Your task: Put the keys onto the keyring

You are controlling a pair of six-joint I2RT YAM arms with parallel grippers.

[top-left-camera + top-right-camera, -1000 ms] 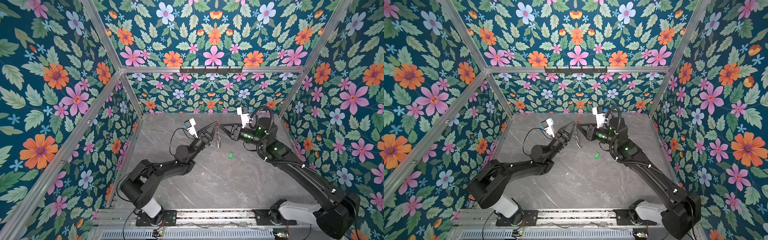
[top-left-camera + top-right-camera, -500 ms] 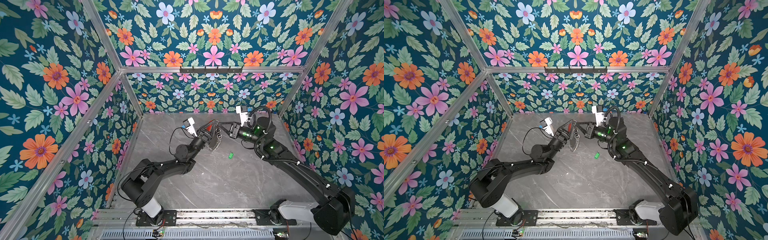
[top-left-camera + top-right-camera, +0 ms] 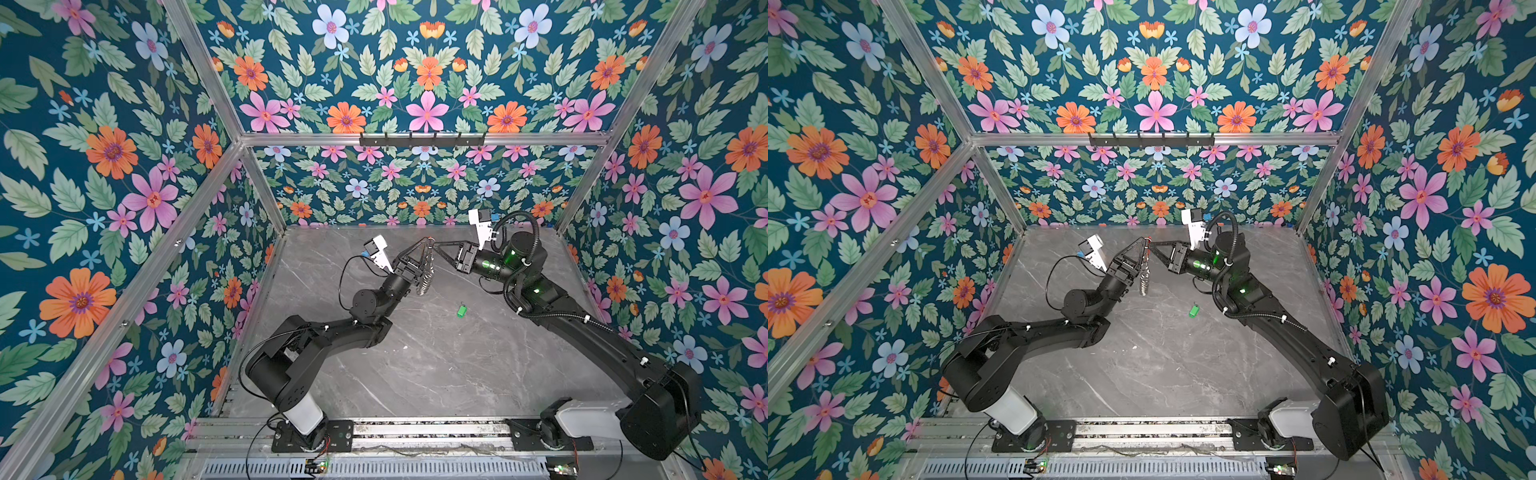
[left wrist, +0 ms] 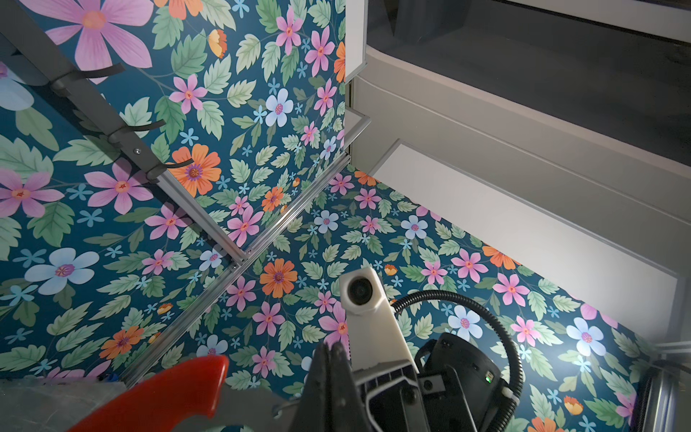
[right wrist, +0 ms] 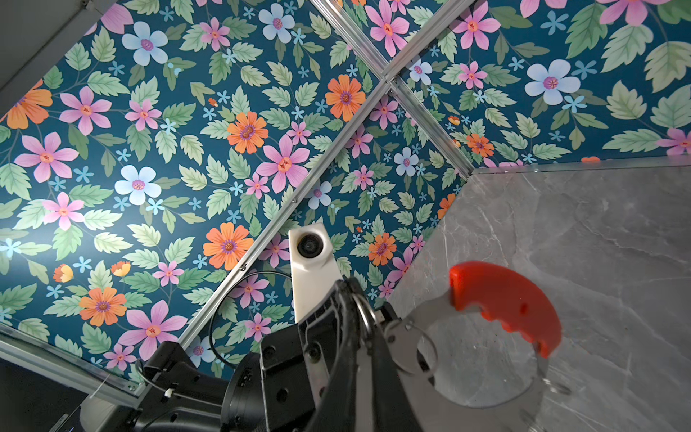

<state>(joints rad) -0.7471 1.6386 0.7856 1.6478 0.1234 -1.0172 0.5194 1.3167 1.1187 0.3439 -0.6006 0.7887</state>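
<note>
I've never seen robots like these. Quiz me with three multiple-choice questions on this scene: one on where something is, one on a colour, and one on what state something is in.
1. Where is the green key tag?
A. Lying on the grey table
B. Hanging on the hoop
C. Pinched by an arm

2. What colour is the plastic arc on the keyring?
A. Blue
B. Red
C. Yellow

3. How is the left gripper?
A. Wide open and empty
B. Shut on the keyring
C. Resting on the table

Answers:
1 A, the tag lies alone on the table in both top views.
2 B, the arc shows red in both wrist views.
3 B, it clamps the metal hoop in the right wrist view.
</note>
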